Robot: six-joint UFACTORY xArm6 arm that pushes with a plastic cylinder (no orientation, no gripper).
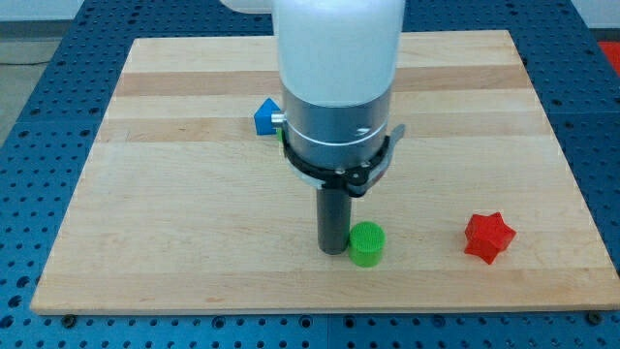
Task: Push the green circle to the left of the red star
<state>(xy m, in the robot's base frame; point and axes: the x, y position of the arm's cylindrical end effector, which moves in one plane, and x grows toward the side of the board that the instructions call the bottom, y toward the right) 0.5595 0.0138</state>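
Observation:
The green circle (366, 243) stands on the wooden board near the view's bottom, a little right of centre. The red star (487, 237) lies to its right, near the board's bottom right, with a clear gap between them. My tip (333, 250) rests on the board right at the green circle's left side, touching or nearly touching it. The rod rises from there into the arm's wide white and silver body.
A blue block (263, 116) sits left of the arm's body in the upper middle of the board, partly hidden by it. The board's bottom edge (320, 308) runs just below the green circle. A blue perforated table (29, 194) surrounds the board.

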